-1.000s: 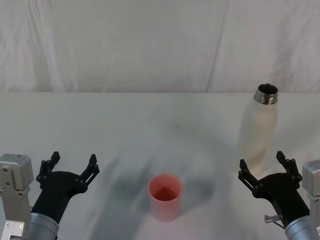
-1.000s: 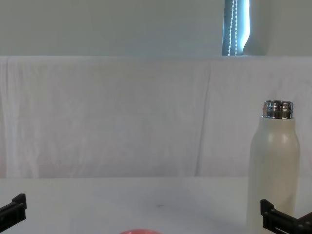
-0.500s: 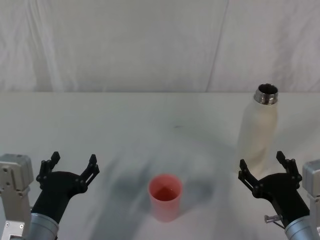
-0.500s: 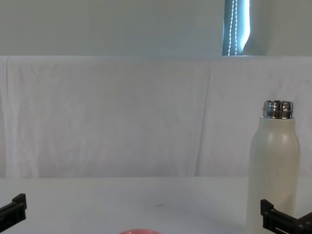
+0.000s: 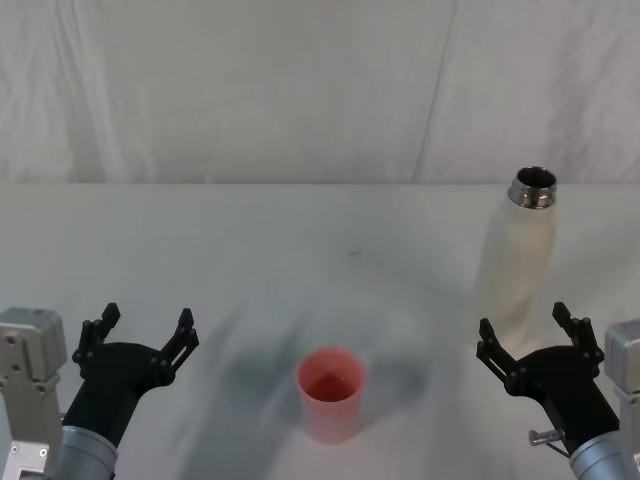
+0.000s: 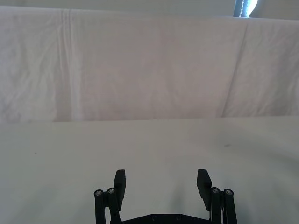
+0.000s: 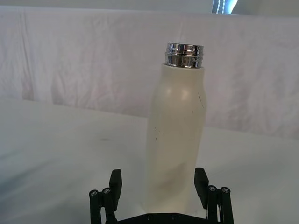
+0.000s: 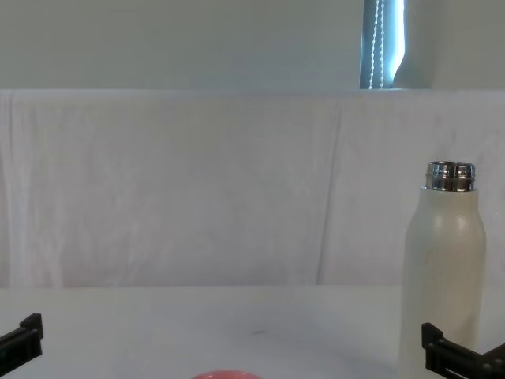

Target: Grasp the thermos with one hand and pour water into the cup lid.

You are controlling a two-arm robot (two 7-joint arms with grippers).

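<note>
The task had not really begun. The thermos (image 5: 518, 255) stood upright and uncapped, to the right of the cup lid (image 5: 329, 391) and farther back. The right gripper (image 5: 531, 340) waited wide before it, not touching. The left gripper (image 5: 141, 331), wide too, idled left of the cup lid, which seemed empty.

A test room or lab is shown, not a home. A flat white table (image 5: 300, 230) is smooth and plain, and a wrinkled white sheet (image 8: 197, 189) is hung up as a back wall. Above the sheet, a bare pale wall (image 8: 173, 43) is seen, with a strip of window and a bead cord (image 8: 382, 43). Two silver-grey robot arms are set at the table.
</note>
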